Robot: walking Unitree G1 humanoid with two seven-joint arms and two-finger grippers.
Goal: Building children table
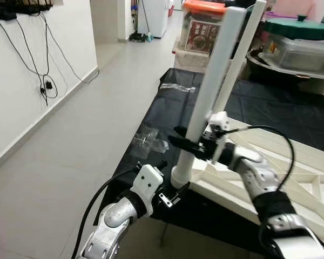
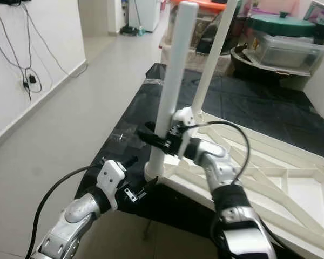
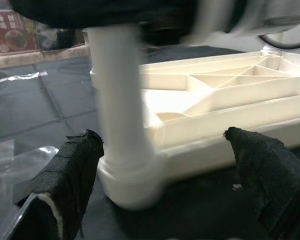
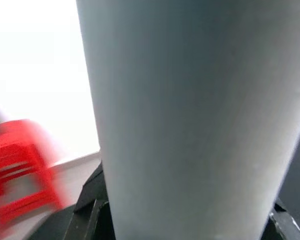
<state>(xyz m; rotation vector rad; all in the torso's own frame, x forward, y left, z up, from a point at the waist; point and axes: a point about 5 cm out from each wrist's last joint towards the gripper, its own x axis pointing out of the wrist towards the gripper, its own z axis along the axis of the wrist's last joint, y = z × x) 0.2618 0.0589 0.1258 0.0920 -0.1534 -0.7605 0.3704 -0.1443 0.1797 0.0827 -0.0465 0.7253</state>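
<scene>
Tabletop [image 1: 291,178], white and ribbed, is lying upside down on a black sheet [image 1: 270,116] that is covering a table [image 1: 70,151], with its near left corner facing the robot. A white table leg [image 1: 208,97] is standing upright in the socket [image 1: 182,176] at that corner, leaning slightly to the right towards its top. A second white leg [image 1: 243,48] is rising just behind it, farther away.

The leg is being held partway up by the right gripper [image 1: 190,141], whose black fingers are being kept clamped around the tube from the right side. In the right wrist view the pale tube [image 4: 190,120] is seen very close, with a blurred red object [image 4: 20,170] off to one side.

The left gripper [image 1: 175,193] is being held low at the near left corner, just beside the socket. In the left wrist view its two padded fingers [image 3: 70,175] are seen spread apart, one on either side of the socket base [image 3: 132,180], with nothing being gripped between them; contact with the socket cannot be told.

Crumpled clear plastic bags [image 1: 148,141] are lying on the sheet to the left of the leg. Far behind, a box with an orange lid [image 1: 202,27] and a container with a green lid [image 1: 299,43] are standing. Black cables [image 1: 43,65] are hanging down the white wall on the left.
</scene>
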